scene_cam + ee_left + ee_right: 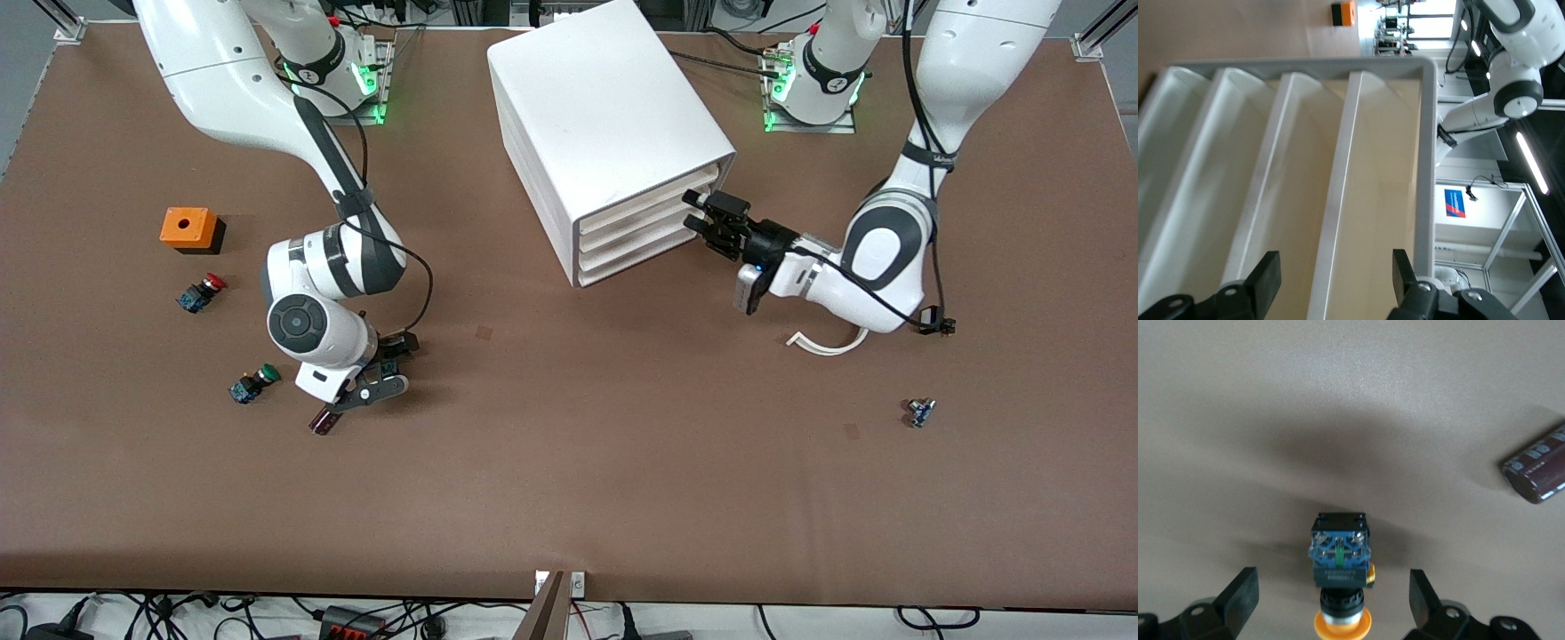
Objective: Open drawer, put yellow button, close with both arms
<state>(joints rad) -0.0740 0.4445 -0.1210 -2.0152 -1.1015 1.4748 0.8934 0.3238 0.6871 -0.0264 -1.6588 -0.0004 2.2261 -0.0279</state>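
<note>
Yellow button (pixel 1340 583) lies on its side; white drawer (pixel 647 206) shut.

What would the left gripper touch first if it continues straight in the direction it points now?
Probably the top drawer of the white cabinet: the left gripper sits just before it with jaws open, though the remaining gap is unclear.

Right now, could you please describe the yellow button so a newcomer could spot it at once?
Find the right arm's tool, low over the table toward that arm's end. The yellow button lies between its open fingers. Unlike the green-capped button and red-capped button nearby, its cap is yellow-orange.
</note>
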